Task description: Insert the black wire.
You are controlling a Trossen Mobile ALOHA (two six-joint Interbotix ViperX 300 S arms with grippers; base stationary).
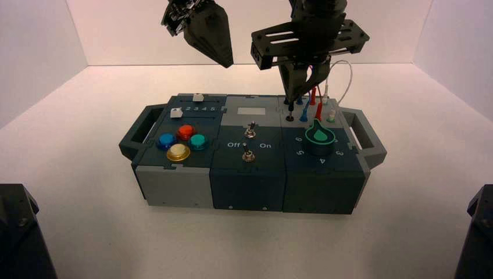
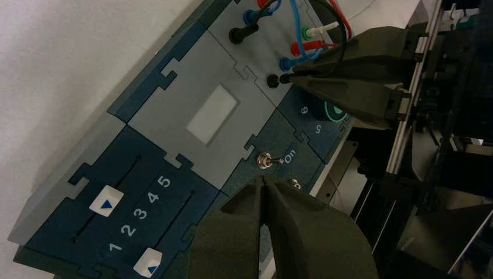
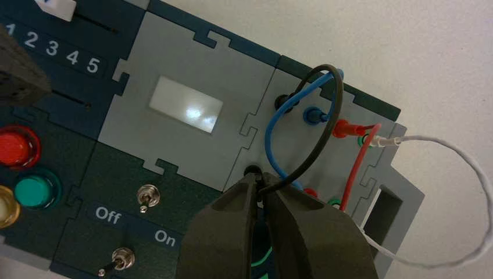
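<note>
The right gripper (image 1: 290, 99) is clamped on one black plug (image 2: 288, 78) of the black looped wire (image 3: 327, 139), its tip just beside the near black socket (image 2: 272, 81) on the box's right grey panel. The wire's other plug (image 2: 248, 30) sits in the far black socket (image 2: 236, 36). The left gripper (image 1: 227, 61), fingers together and holding nothing, hangs above the box's back edge.

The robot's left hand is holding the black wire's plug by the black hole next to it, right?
Not the left hand: the left wrist view shows the right hand holding the black wire's plug by the black hole next to it.
</note>
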